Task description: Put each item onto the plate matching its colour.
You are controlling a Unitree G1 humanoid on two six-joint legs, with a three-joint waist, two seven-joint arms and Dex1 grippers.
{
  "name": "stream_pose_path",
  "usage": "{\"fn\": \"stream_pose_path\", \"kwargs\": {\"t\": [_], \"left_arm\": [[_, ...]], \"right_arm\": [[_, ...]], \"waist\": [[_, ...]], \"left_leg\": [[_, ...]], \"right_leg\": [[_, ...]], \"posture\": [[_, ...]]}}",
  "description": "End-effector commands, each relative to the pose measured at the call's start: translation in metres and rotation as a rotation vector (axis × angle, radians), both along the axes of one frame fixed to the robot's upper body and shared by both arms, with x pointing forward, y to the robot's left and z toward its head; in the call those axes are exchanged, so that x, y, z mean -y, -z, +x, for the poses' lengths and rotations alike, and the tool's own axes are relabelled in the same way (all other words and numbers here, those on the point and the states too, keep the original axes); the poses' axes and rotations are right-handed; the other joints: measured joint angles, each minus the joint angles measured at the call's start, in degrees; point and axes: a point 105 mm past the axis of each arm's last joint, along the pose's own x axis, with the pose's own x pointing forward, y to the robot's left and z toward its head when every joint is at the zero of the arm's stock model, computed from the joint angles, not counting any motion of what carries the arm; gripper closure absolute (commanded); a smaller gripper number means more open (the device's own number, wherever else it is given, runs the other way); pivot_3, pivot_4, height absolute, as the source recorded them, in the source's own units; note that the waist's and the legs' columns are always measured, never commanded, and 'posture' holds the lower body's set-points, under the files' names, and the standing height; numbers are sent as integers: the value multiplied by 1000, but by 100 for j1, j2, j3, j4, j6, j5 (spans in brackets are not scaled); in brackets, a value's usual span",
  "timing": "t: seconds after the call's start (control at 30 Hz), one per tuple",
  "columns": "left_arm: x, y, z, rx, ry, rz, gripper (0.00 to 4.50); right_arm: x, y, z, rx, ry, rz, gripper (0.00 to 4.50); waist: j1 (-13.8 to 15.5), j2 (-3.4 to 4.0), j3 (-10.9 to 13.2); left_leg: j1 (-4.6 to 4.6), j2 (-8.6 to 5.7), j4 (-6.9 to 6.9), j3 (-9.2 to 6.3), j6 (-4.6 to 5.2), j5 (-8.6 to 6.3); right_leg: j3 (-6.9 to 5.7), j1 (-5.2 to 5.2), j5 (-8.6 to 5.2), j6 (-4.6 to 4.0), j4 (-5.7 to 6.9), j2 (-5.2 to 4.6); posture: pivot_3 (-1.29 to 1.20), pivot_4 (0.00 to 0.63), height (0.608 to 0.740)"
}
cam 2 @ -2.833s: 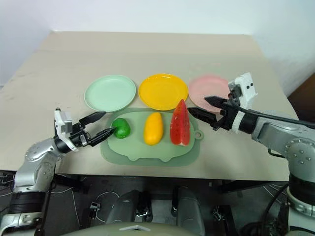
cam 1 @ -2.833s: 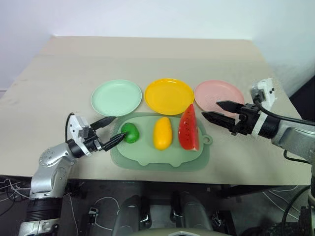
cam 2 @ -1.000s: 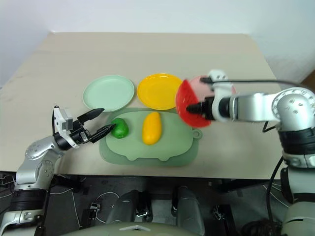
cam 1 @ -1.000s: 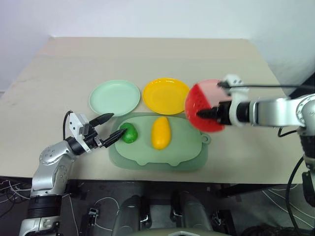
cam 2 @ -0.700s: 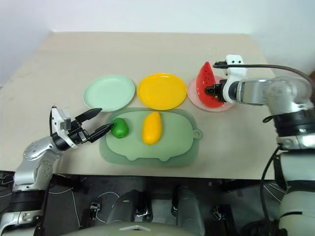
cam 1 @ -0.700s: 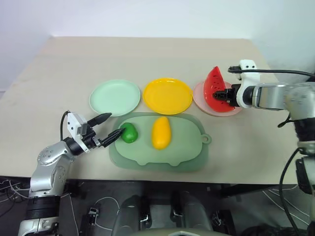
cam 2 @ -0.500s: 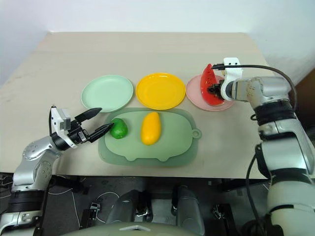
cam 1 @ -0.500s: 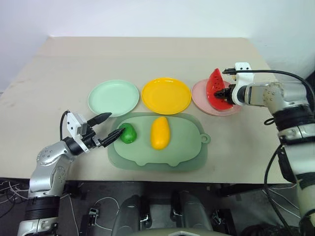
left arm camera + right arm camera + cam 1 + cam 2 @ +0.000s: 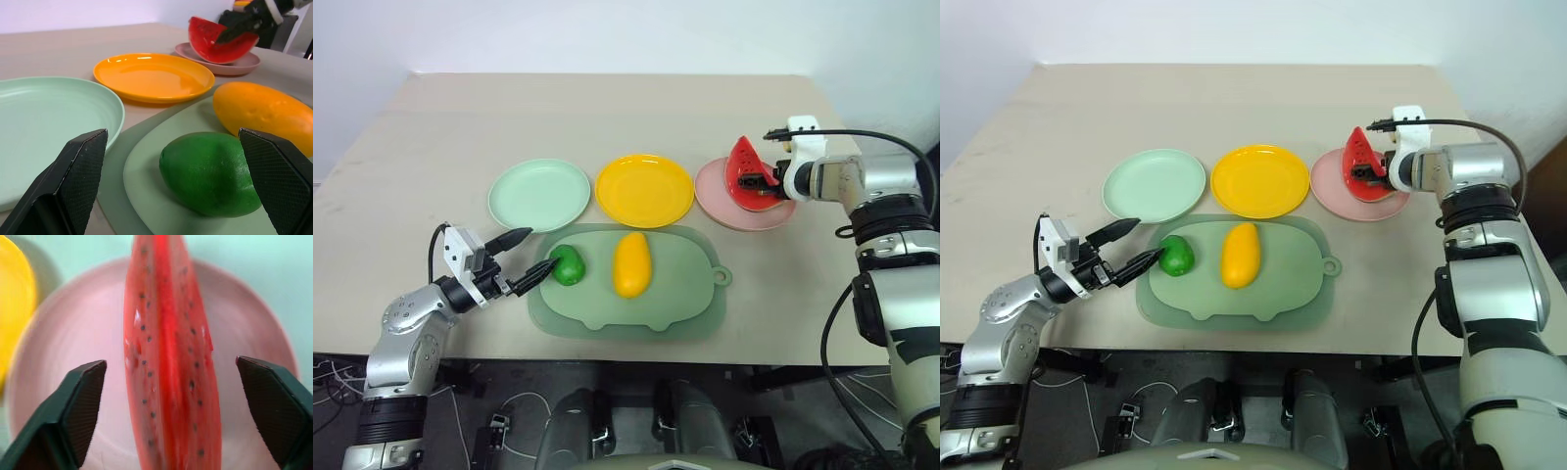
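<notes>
Robot test lab, bare beige table (image 9: 607,117) filling the centre of the frame, plain white wall (image 9: 626,34) along the top, loose cables (image 9: 509,411) on the dark floor at the bottom, toy foods and plastic plates laid out in rows

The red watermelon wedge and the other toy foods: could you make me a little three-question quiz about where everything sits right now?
1. True or false: the red watermelon wedge with green rind sits on the round pink plastic plate.
2. Which toy lies between the left end effector's open fingers: A) the yellow oval mango, B) the small round green lime, C) nothing?
3. Fill in: the mango and lime lie on the large green rounded ____.

Key:
1. True; the right end effector is open around it.
2. B.
3. Tray. The pale mint green plate and bright yellow plate hold nothing.
</notes>
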Motion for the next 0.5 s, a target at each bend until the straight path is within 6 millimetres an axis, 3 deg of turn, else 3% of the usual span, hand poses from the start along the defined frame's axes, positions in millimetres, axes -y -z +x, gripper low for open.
{"fn": "stream_pose_path", "kwargs": {"t": [0.03, 0.2, 0.33, 0.5], "left_arm": [[-3, -15, -2, 57, -1, 4, 0], [-4, -19, -1, 66, 2, 7, 0], [-2, -21, 0, 73, 12, 6, 0], [1, -21, 2, 73, 26, 2, 0]], "right_arm": [[5, -39, -13, 127, -38, -10, 20], [-7, -57, -42, 140, -68, 34, 20], [-46, -62, -71, 93, -177, 150, 20], [-92, -48, -89, 48, -326, 254, 20]], "waist": [[20, 0, 0], [7, 0, 0], [-18, 3, -2], [-7, 3, -4]], "left_leg": [[-1, 0, 0, -2, 0, 0], [-1, 0, 0, -4, -2, 0], [-1, 2, -1, -4, -5, 2], [0, 4, -2, -4, -8, 3]], "right_leg": [[0, 0, 0, 0, -1, -1], [0, -1, -1, -2, -1, -4], [1, -6, -1, -3, 3, -3], [0, -4, 0, -4, 6, -1]], "posture": [[0, 150, 696], [0, 150, 696], [0, 150, 696], [0, 150, 696]]}}
